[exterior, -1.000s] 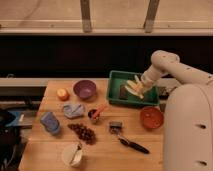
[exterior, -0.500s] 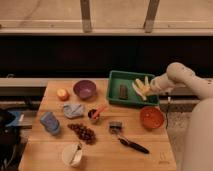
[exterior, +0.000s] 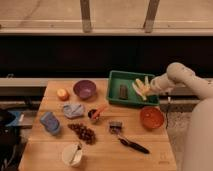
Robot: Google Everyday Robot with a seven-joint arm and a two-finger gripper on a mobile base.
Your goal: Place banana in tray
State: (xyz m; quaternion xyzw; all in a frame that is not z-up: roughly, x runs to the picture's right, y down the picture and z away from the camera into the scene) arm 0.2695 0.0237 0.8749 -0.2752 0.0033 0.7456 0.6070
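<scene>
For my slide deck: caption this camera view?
Gripper over the green tray's right end, banana beneath it.

arm: white, rounded segments | claw (exterior: pixel 145 87): pale yellowish tip over tray's right end

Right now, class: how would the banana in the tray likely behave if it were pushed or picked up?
The banana looks curved, so it would probably pivot rather than roll. It lies in the tray, whose walls would likely stop it sliding. Probably soft: the end effector beside it could bruise it.

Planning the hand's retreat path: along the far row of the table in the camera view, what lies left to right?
Orange fruit → purple bowl → green tray, with a dark item then the banana inside → the hand, over the tray's right end.
</scene>
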